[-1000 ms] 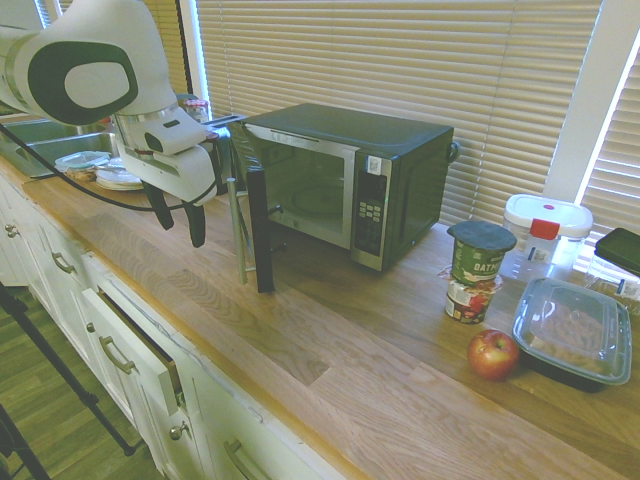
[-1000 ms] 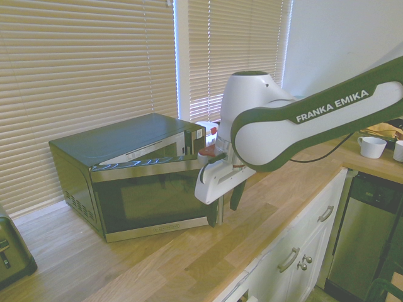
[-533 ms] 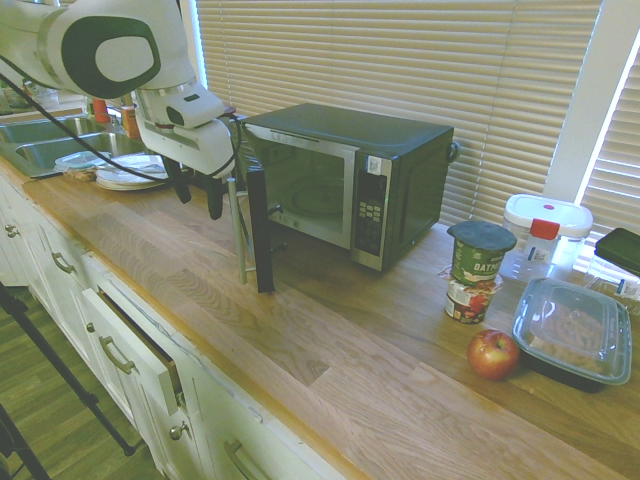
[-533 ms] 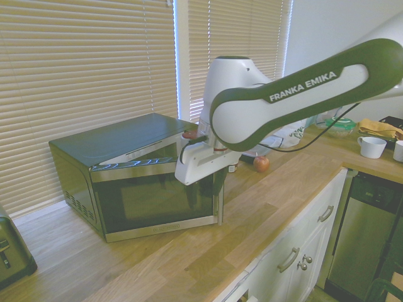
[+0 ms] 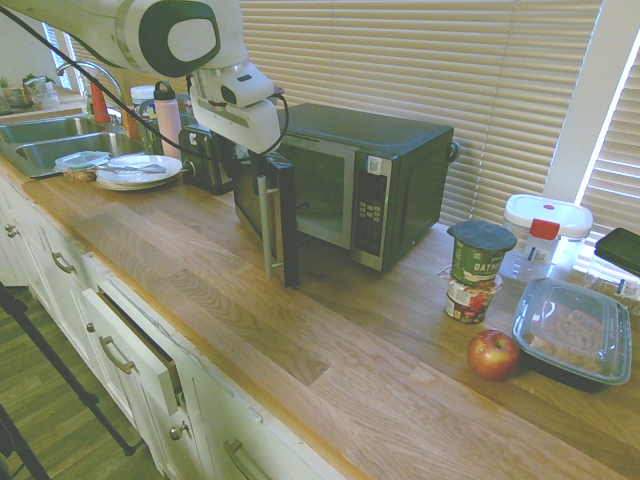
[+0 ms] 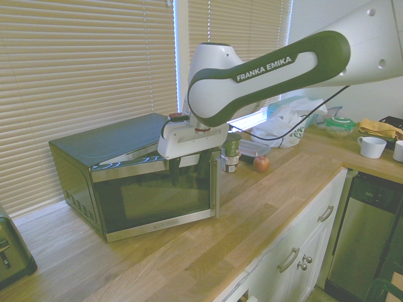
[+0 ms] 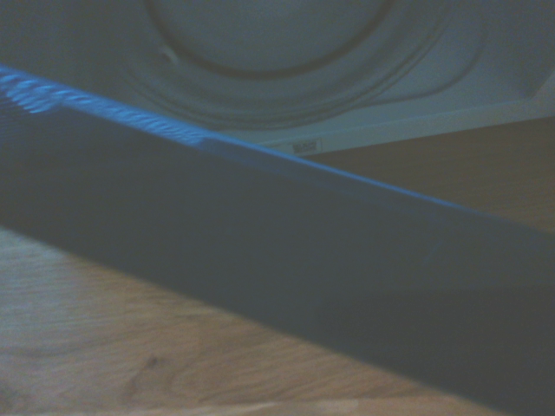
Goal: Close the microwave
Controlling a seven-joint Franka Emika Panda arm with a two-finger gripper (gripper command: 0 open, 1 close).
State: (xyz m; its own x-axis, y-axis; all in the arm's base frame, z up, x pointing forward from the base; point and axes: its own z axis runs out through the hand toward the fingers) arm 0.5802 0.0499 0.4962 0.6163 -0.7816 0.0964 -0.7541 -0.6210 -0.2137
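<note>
The black microwave (image 5: 400,180) stands at the back of the wooden counter, its button panel facing the room. Its glass door (image 5: 283,230) hangs partly open, at a narrow angle to the oven front in the second exterior view (image 6: 154,198). The silver bar handle (image 5: 268,225) runs down the door's free edge. My gripper (image 6: 187,168) is open and hangs over the door's top edge, its dark fingers (image 6: 173,173) down against the outer glass. In the first exterior view the gripper's fingers are mostly hidden at the door's outer side. The wrist view looks down across the door's top edge (image 7: 277,260) to the turntable (image 7: 295,43).
A toaster (image 5: 205,158), plates (image 5: 135,172) and a sink (image 5: 40,140) lie to the left of the microwave. Stacked cans (image 5: 478,270), an apple (image 5: 493,353), a lidded black tray (image 5: 572,340) and a white box (image 5: 547,225) sit to the right. A drawer (image 5: 140,350) below the counter is ajar.
The arm swept from the counter's front toward the microwave, fingers on the door's outer face. The door swung slightly toward closed.
</note>
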